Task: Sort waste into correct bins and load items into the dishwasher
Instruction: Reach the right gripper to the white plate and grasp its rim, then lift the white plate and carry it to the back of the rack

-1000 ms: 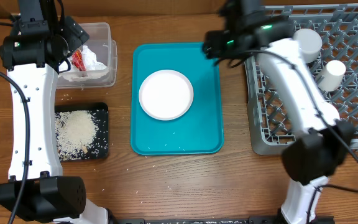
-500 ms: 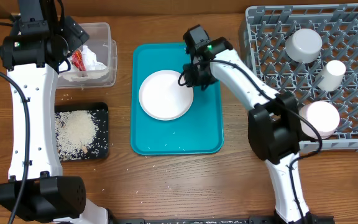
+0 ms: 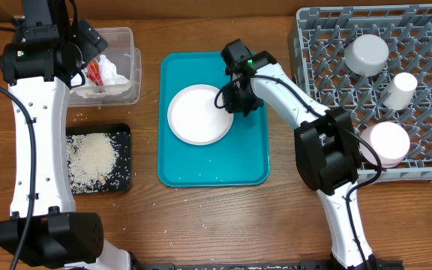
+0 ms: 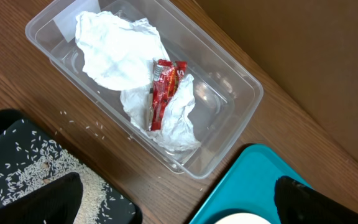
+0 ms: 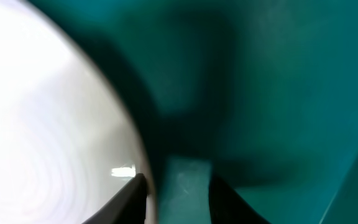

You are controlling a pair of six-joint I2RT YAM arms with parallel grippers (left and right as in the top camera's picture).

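Plate (image 3: 197, 116): large, round and white, lying flat in the middle of the teal tray (image 3: 250, 157) on the bench (image 3: 283, 217).

Right gripper (image 3: 231, 101): set at the plate's right rim, pointing down. In the right wrist view its jaws stand narrow, with the blurred white rim at the left finger and teal showing between the two. Whether they pinch the rim cannot be told.

Right arm: rises from its base at the bench's near edge to a dark elbow beside the rack (image 3: 328, 120). From there it slants up and left across the tray's right edge, and the wrist folds downward over the plate's rim.

Rack contents: a white bowl (image 3: 367, 52) upside down at the far side, a white cup (image 3: 403, 88) lying tilted just beside it, and a small white dish (image 3: 385, 142) near the front edge.

Left gripper (image 4: 176, 190): jaws spread wide and empty, hanging over the left edge of the tub (image 4: 229, 106).

Left arm: runs straight up the bench's left side from its base, past the black tray (image 3: 122, 131), to the tub.

Tub contents: crumpled napkins (image 4: 114, 53) with a red wrapper (image 4: 161, 93) lying on top.

Black tray: holds a heap of rice (image 3: 88, 157); a few stray grains lie on the bench around it.
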